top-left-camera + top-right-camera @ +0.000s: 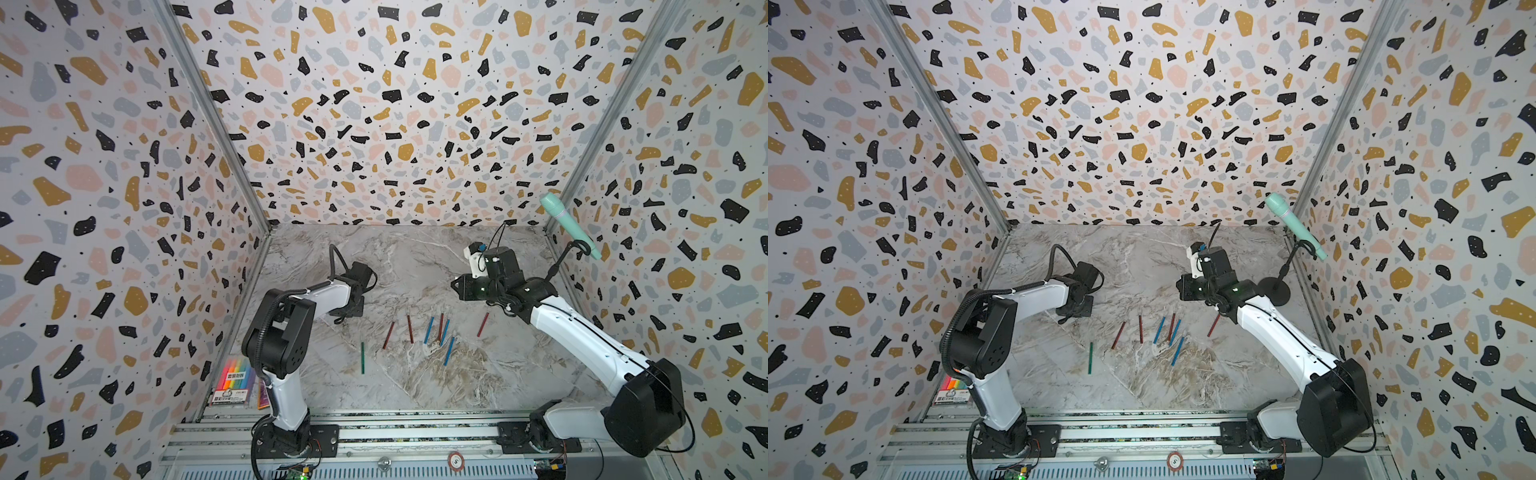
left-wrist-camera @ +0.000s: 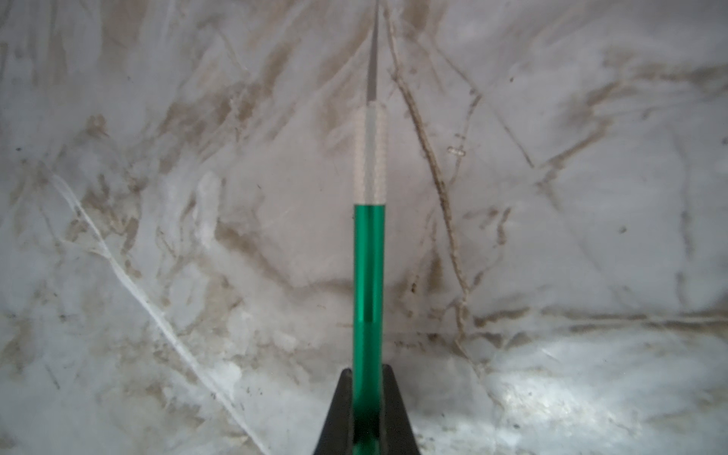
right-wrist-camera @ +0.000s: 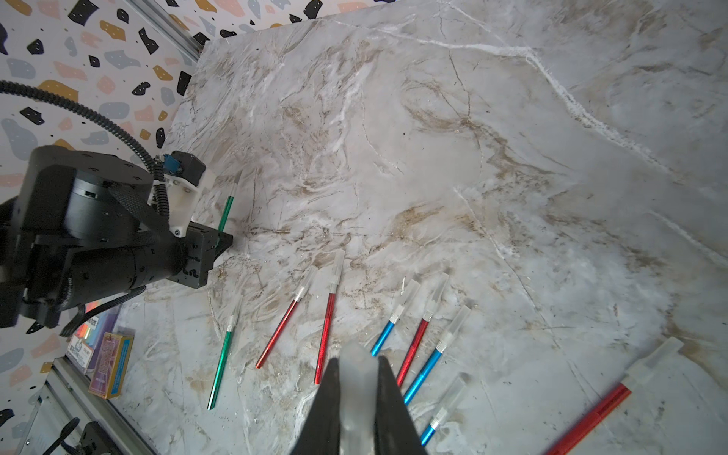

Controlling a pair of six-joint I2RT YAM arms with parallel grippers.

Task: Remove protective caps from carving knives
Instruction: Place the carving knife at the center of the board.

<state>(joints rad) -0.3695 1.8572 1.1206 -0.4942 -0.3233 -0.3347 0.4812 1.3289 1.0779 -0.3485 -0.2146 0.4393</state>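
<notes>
My left gripper [image 2: 368,368] is shut on the shaft of a green carving knife [image 2: 368,275], whose bare grey blade [image 2: 373,59] points away over the marble. In the right wrist view the same gripper [image 3: 224,240] holds that knife [image 3: 226,208] low at the table's left. My right gripper [image 3: 356,360] is shut on a translucent protective cap [image 3: 356,378] above the row of knives. Several capped knives lie on the table: a green one [image 3: 220,366], red ones [image 3: 326,335], blue ones [image 3: 427,370] and a red one apart [image 3: 591,417]. In both top views they lie mid-table [image 1: 428,330] [image 1: 1158,330].
A rainbow pen pack [image 1: 235,380] and a small card box [image 3: 112,364] lie at the front left by the wall. A mint-green microphone [image 1: 569,224] leans on a stand with a round base [image 1: 1275,291] at the right wall. An aluminium rail [image 1: 374,432] runs along the front.
</notes>
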